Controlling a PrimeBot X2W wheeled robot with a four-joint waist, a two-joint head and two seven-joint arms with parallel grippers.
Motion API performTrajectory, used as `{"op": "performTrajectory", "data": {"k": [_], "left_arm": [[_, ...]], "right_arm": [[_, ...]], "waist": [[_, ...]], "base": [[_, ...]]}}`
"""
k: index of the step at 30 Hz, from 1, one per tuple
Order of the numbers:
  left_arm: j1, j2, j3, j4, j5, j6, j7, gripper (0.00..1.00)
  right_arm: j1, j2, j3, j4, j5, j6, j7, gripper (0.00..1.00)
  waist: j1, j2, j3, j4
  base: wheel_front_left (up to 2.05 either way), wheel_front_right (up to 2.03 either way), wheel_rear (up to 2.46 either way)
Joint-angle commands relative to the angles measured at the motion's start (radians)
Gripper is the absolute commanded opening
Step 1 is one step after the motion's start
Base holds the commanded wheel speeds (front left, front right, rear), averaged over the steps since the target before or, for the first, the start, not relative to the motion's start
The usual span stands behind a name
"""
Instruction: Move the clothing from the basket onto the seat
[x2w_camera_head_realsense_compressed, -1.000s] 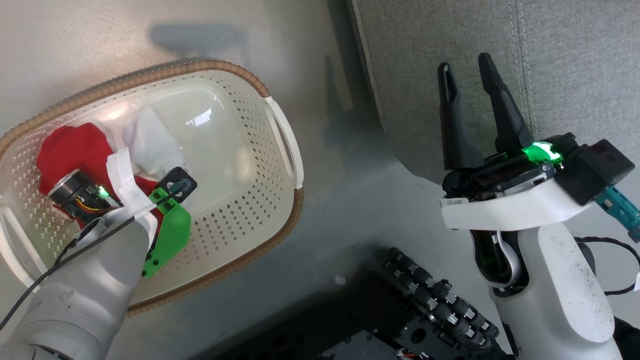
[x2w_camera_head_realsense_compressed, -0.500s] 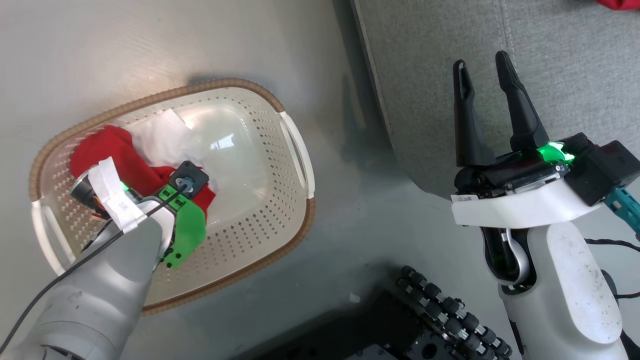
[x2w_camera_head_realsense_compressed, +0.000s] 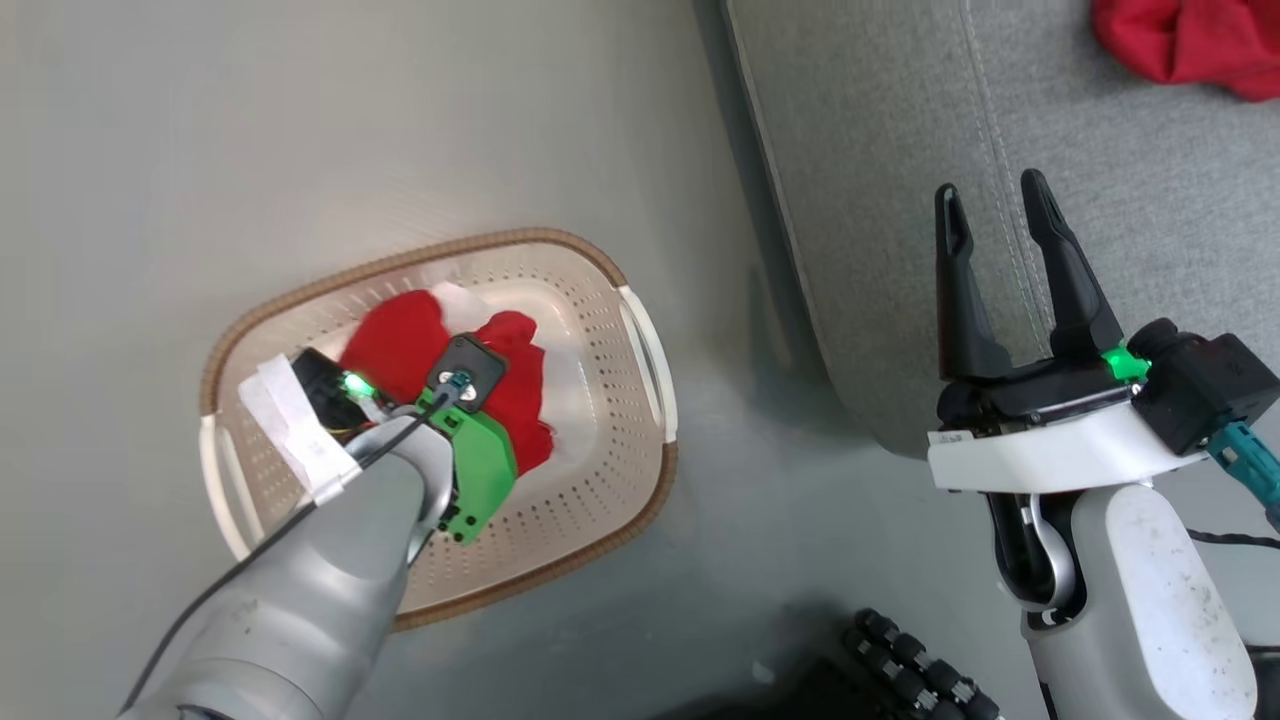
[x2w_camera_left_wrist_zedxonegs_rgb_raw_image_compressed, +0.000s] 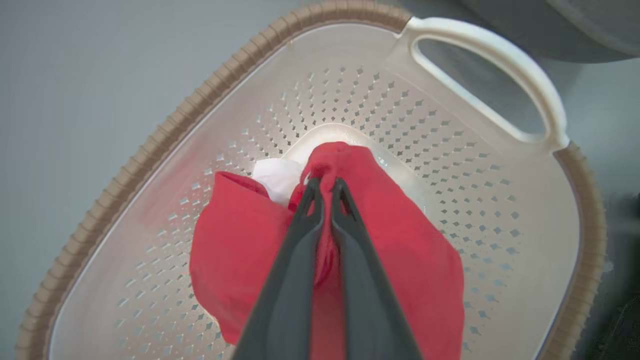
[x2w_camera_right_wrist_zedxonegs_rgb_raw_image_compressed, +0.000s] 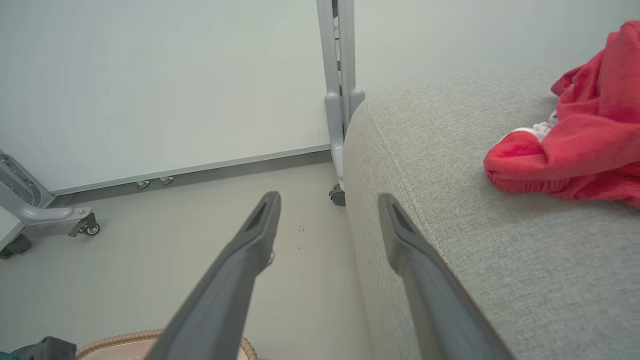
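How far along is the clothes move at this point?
Done: one red garment lies on the seat. In hand: the left gripper is shut on the other red garment, inside the basket. Left: carry it across to the seat and let go. The right gripper is open and empty by the seat's edge.

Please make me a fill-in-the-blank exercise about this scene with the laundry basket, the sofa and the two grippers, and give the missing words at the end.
1. The left gripper is shut on a ____ garment over the basket.
2. The right gripper, near the sofa cushion, has its fingers ____ and holds nothing.
3. The other garment lies on the sofa cushion, whose fabric is light ____.
4. The basket's woven-look rim is ____ in colour.
Missing words: red; open; grey; brown.
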Motion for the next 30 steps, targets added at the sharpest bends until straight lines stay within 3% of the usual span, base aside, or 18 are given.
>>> {"op": "performTrajectory", "data": {"k": [1,13,30], "left_arm": [[0.02,-0.006,0.004,-0.014,-0.017,0.004,-0.013,0.0],[0.119,-0.02,0.059,-0.27,-0.091,0.048,-0.052,0.0],[0.333,0.123,0.205,-0.984,-0.138,0.18,-0.051,0.0]], "right_arm": [[0.022,-0.003,-0.008,0.003,-0.012,-0.001,-0.003,1.0],[0.11,-0.003,-0.049,0.015,-0.067,-0.001,-0.003,1.0],[0.191,-0.003,-0.064,-0.034,-0.111,-0.001,0.064,1.0]], "waist": [[0.0,0.0,-0.086,0.052],[0.0,0.0,-0.252,0.113],[0.0,0.0,-0.42,0.162]], "base": [[0.0,0.0,0.0],[0.0,0.0,0.0],[0.0,0.0,0.0]]}}
